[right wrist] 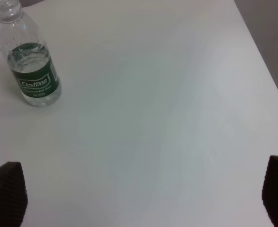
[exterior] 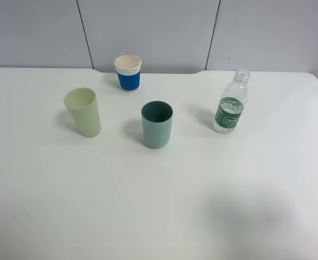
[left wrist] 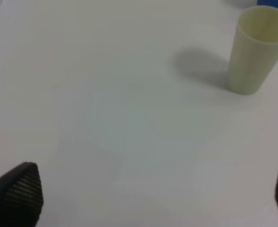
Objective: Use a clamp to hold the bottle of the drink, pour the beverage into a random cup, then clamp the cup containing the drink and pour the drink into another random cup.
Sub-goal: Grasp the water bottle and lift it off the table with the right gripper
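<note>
**Desk** (exterior: 148,216): white and plain, with grey wall panels (exterior: 148,27) behind it.

**Teal cup** (exterior: 157,125): upright near the middle of the desk, mouth open. Taken as the landmark for the entries below.

**Bottle** (exterior: 230,105): clear plastic with a green label. It stands upright to the right of the teal cup, well apart from it and slightly farther back. Clear liquid reaches about the top of the label. Nothing touches it.

**Pale cup** (exterior: 83,112): a light yellow-green tumbler, upright, to the left of the teal cup and well apart from it.

**Blue cup** (exterior: 128,73): blue body with a white rim. It stands upright behind the teal cup, a little to the left, near the far edge of the desk.

**Left jaws**: released, spread wide and holding nothing. The dark ribbed tips show only at the edges of the left wrist view, over bare desk, with the pale cup ahead of them.

**Right jaws**: released, spread wide and holding nothing. They are over bare desk, with the bottle ahead of them and off to one side.
</note>
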Motion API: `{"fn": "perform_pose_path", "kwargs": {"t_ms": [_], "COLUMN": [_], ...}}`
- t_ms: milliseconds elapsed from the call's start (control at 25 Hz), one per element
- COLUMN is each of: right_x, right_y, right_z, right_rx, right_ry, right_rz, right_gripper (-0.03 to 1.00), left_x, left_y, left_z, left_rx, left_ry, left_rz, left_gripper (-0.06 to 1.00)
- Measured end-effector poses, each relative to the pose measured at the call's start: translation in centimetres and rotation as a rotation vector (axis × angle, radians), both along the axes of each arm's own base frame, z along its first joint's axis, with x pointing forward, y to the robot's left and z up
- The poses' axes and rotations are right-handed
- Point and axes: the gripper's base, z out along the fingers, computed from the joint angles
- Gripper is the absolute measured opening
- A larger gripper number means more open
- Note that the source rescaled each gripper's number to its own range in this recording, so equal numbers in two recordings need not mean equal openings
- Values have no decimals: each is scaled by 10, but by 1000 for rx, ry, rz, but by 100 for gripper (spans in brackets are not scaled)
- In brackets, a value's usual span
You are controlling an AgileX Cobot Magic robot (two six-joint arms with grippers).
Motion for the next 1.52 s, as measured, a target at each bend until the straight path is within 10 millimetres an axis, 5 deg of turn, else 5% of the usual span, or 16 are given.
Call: {"fn": "perform_pose_path", "kwargs": {"t_ms": [1520], "right_x": [0], "right_y": [0], "right_z": [0], "right_rx": [0], "right_ry": [0], "right_rz": [0], "right_gripper": [100], "left_x": [0], "left_y": [0], "left_z": [0], "left_rx": [0], "left_ry": [0], "left_rz": [0], "left_gripper": [100]}}
